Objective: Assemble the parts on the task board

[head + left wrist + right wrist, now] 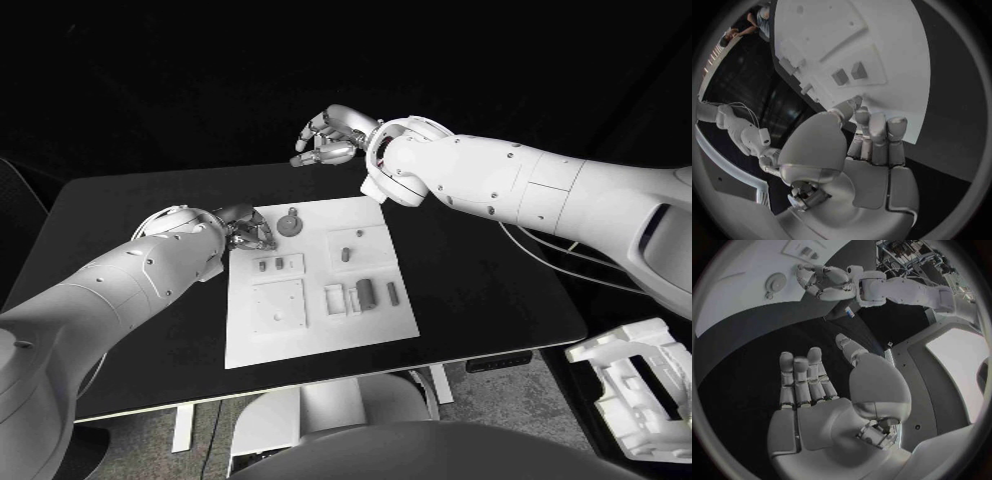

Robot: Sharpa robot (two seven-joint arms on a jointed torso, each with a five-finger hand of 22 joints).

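The left hand [248, 228] is being held at the task board [320, 330] far-left corner, fingers curled, nothing visibly grasped; parts [365, 293] are lying nearer it. The right hand [329, 137] is hovering released beyond the board.

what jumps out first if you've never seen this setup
The white task board stands out in the middle of the black table, with small grey parts set in it. The left hand sits at the board's far left corner, while the right hand hangs beyond the table's far edge, holding nothing.
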